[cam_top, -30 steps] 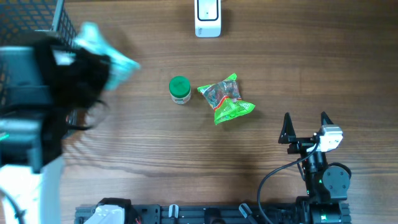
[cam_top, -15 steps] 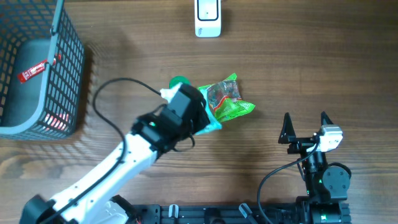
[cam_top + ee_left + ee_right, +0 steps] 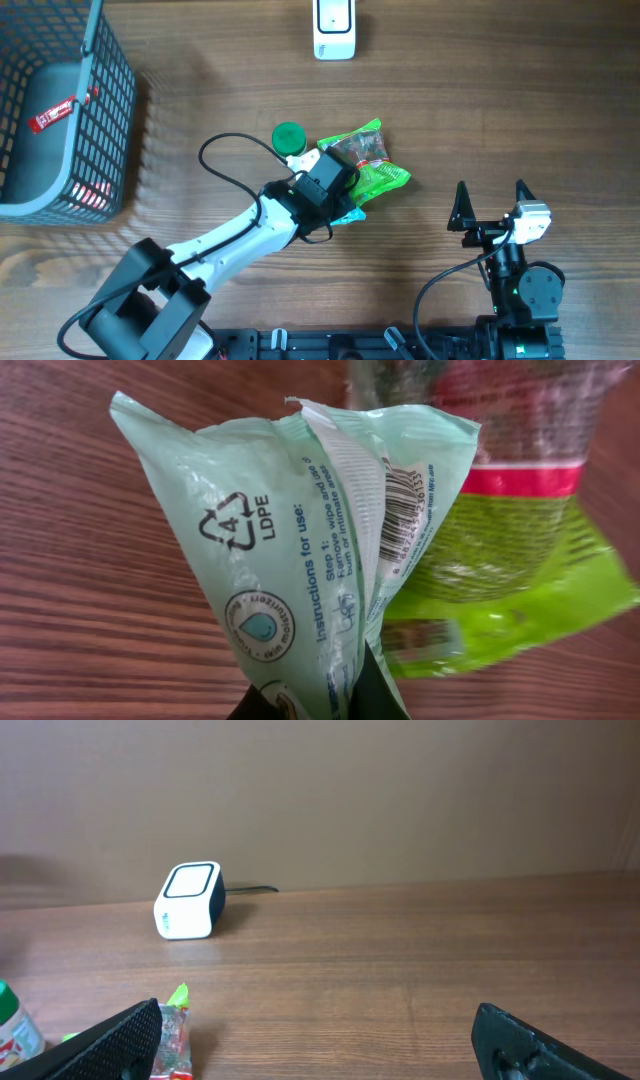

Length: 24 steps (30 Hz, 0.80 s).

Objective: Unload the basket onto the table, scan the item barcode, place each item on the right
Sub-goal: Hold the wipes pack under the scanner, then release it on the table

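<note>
1. At the bottom edge of the left wrist view, the left fingers [image 3: 378,698] are pinched together on the lower end of a pale green wipe packet [image 3: 290,560]. The packet stands up from them and fills the middle of the view
2. On the packet's facing side a seam runs up the middle. The barcode [image 3: 400,510] is printed along the right of that seam, and a recycling mark with "LDPE" and lines of instructions sit to its left
3. Just behind the packet lies a bright green snack bag [image 3: 520,560] with a red band and a clear upper part, out of focus. I cannot tell whether the two touch
4. From overhead, the left arm reaches in from the lower left to the middle of the tabletop [image 3: 500,100]. Only a teal edge of the packet shows past the wrist, right at the snack bag's lower left side
5. A green-capped bottle [image 3: 289,140] stands upright just left of the snack bag, close beside the left wrist
6. The white scanner [image 3: 334,25] sits at the far edge of the tabletop, well apart from the held packet
7. The right fingers [image 3: 460,205] are spread wide with nothing between them. They are held well above the right side of the tabletop, well apart from the snack bag, and the right wrist view looks across bare wood to the scanner
8. At the far left stands a dark wire basket [image 3: 110,100], and inside it lies a small red-wrapped bar
</note>
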{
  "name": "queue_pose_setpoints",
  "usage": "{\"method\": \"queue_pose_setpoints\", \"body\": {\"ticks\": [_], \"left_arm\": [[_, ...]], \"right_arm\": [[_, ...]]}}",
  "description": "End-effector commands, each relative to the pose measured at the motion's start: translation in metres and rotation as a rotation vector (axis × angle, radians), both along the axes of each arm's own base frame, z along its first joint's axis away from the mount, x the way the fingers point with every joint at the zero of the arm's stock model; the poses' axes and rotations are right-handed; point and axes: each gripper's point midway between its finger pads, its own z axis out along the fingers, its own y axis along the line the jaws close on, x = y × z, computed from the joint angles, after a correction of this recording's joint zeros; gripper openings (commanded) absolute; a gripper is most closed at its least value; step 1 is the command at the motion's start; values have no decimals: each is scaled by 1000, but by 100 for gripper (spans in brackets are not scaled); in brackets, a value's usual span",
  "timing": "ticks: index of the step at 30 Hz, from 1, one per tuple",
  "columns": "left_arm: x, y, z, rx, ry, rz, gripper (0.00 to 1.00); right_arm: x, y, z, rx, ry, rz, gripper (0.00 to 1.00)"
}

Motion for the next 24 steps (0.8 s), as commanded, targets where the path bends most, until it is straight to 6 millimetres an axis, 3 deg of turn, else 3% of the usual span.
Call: {"method": "queue_pose_setpoints", "body": {"ticks": [1, 2, 5, 8, 10, 13, 16, 20, 21, 24], "left_arm": [[4, 3, 2, 9, -19, 17, 8], [4, 3, 2, 12, -21, 10, 14], [4, 1, 7, -1, -23, 4, 48], [5, -7, 24, -46, -34, -10, 77], [11, -14, 47, -82, -73, -23, 80], [26, -25, 101, -122, -212, -98, 90], [46, -18, 172, -97, -391, -92, 100], [71, 19, 265, 13, -603, 5, 100], [75, 28, 281, 29, -628, 27, 100], [92, 78, 338, 60, -700, 179, 100]], "right_arm": [[0, 2, 0, 15, -1, 11, 100], [0, 2, 0, 15, 0, 11, 100], [0, 2, 0, 15, -1, 11, 100], [0, 2, 0, 15, 0, 11, 100], [0, 2, 0, 15, -1, 11, 100], [0, 2, 0, 15, -1, 11, 100], [0, 2, 0, 15, 0, 11, 100], [0, 2, 0, 15, -1, 11, 100], [0, 2, 0, 15, -1, 11, 100], [0, 2, 0, 15, -1, 11, 100]]}}
